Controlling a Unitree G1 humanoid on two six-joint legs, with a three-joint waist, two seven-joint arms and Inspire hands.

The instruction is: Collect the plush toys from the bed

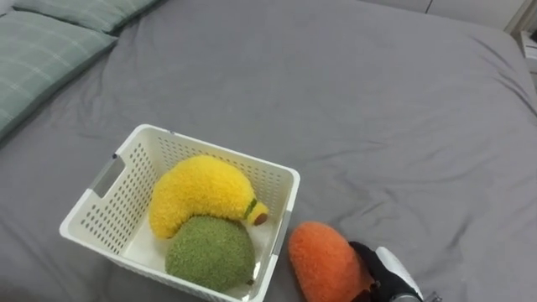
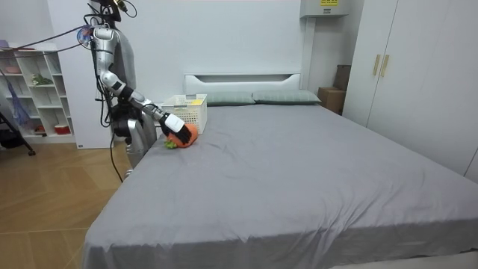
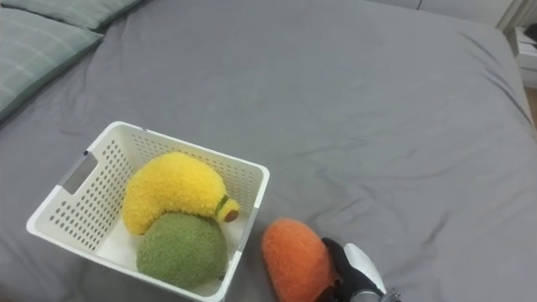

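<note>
I see my right hand point(image 1: 388, 275) low at the right, its dark fingers curled against the side of the orange toy point(image 1: 323, 260), starting to close on it. The toy lies on the grey bed point(image 1: 377, 101), just beside the white basket point(image 1: 101, 214). In the basket lie a yellow toy point(image 1: 197, 193) and a green toy point(image 1: 210, 252), touching each other

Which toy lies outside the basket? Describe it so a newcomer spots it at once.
On the grey bed stands a white basket holding a yellow plush banana and a green plush toy. Just right of it lies the orange plush toy: the only orange one, on the sheet, with the right robot hand against it.
</note>
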